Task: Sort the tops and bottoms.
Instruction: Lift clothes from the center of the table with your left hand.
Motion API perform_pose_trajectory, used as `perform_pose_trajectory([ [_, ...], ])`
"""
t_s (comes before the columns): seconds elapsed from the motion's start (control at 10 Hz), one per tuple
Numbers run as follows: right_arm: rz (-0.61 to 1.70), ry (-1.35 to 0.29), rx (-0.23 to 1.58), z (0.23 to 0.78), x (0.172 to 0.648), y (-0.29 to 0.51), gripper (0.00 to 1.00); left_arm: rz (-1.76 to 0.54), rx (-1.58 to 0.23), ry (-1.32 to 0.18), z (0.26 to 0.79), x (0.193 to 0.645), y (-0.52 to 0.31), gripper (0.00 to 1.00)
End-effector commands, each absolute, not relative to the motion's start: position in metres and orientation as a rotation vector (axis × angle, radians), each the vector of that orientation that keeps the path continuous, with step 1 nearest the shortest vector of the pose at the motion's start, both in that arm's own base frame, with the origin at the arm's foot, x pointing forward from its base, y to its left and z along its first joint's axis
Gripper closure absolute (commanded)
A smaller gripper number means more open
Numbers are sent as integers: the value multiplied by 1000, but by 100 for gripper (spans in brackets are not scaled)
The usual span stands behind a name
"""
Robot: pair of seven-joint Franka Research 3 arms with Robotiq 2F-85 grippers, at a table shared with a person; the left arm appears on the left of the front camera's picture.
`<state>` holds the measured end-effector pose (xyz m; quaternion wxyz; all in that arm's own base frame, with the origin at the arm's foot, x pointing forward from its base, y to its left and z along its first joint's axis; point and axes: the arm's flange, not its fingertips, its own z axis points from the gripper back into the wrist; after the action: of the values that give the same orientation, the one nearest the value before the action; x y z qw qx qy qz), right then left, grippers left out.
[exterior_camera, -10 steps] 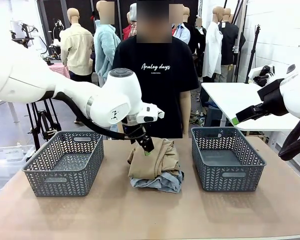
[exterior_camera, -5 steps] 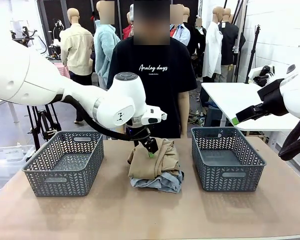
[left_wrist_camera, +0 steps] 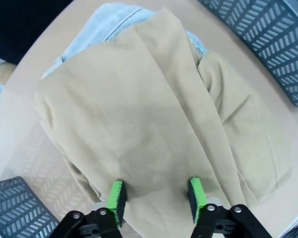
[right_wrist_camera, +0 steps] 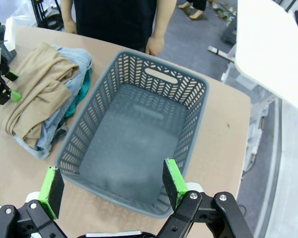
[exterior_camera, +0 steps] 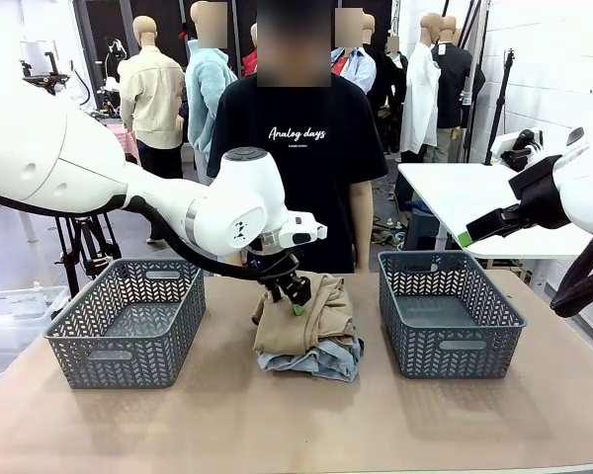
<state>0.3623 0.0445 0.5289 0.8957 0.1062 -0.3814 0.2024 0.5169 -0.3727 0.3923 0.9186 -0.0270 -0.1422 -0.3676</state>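
Left gripper [left_wrist_camera: 156, 194] astride khaki top [left_wrist_camera: 154, 124], grip unsure; right wrist: teal tee [right_wrist_camera: 82, 93].

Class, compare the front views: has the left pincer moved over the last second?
Yes. The left pincer has sunk slightly onto the tan khaki top, edging toward the right basket.

From my side, the front camera looks down at a slant across the worktop [exterior_camera: 296, 425] toward the person [exterior_camera: 296, 168]. The left wrist camera sits very close over the tan top [left_wrist_camera: 154, 124], probably facing almost straight down. The right wrist camera hangs high above the right basket [right_wrist_camera: 84, 139]. All three views share that tan top.
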Motion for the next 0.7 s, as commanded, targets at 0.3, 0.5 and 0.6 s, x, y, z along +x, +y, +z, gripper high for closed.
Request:
perform_pose_trajectory([
  [0.3, 411, -783, 222, 527, 364, 45, 0, -755, -70, -257, 395, 516, -370, 100],
  [0.5, 411, -783, 222, 527, 364, 45, 0, -744, -85, -243, 396, 514, -369, 100],
  [0.6, 411, -783, 222, 527, 364, 45, 0, -738, -98, -231, 399, 509, -368, 100],
])
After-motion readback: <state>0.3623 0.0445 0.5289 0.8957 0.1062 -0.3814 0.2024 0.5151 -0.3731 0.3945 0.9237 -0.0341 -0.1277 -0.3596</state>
